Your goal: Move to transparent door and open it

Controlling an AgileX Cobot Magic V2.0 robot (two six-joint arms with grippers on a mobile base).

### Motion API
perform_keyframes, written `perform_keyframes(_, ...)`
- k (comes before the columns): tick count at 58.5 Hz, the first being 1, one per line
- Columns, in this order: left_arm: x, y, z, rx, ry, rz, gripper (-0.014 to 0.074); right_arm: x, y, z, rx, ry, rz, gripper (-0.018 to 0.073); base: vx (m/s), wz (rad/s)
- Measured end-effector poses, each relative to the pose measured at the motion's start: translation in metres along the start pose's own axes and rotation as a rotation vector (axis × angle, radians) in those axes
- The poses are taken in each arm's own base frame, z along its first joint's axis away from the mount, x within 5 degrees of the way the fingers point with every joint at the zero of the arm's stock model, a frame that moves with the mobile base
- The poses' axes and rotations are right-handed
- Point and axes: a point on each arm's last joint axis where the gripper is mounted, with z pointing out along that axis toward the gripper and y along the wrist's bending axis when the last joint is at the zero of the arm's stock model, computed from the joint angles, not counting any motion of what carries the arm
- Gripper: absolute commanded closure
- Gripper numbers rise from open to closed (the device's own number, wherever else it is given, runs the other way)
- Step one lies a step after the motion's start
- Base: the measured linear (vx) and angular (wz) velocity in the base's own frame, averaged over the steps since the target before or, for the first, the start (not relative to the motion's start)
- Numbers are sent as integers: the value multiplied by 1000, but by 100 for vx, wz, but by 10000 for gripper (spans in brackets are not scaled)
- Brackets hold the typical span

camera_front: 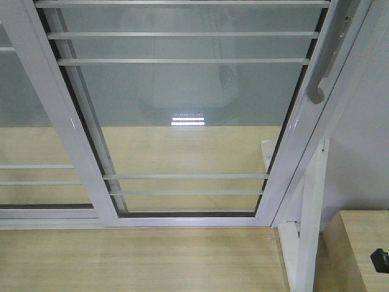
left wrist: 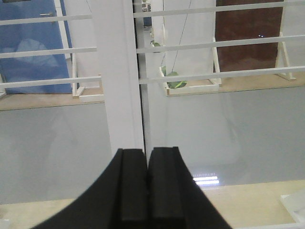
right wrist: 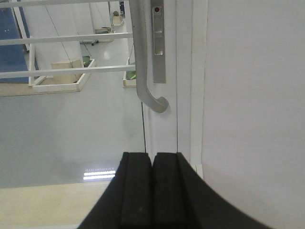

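Left gripper (left wrist: 147, 157) and right gripper (right wrist: 152, 160) both pinched closed, empty; I see the transparent door (camera_front: 182, 109) with its handle (right wrist: 138, 57) ahead, untouched.

Smooth clear glass fills the white-framed transparent door (camera_front: 182, 109), its painted metal frame glossy. The curved grey metal pull handle (right wrist: 139, 57), upper right, looks satin-smooth; the pale wood-grain floor (camera_front: 134, 261) below appears matt.
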Motion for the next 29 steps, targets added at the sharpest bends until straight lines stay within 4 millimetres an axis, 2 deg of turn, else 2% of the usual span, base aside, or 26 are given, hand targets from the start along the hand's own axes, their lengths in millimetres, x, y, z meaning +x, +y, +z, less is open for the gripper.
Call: perform_keyframes(29, 0, 0, 0, 0, 0, 0, 603, 0, 0, 0, 0, 1, 0, 565, 0, 0)
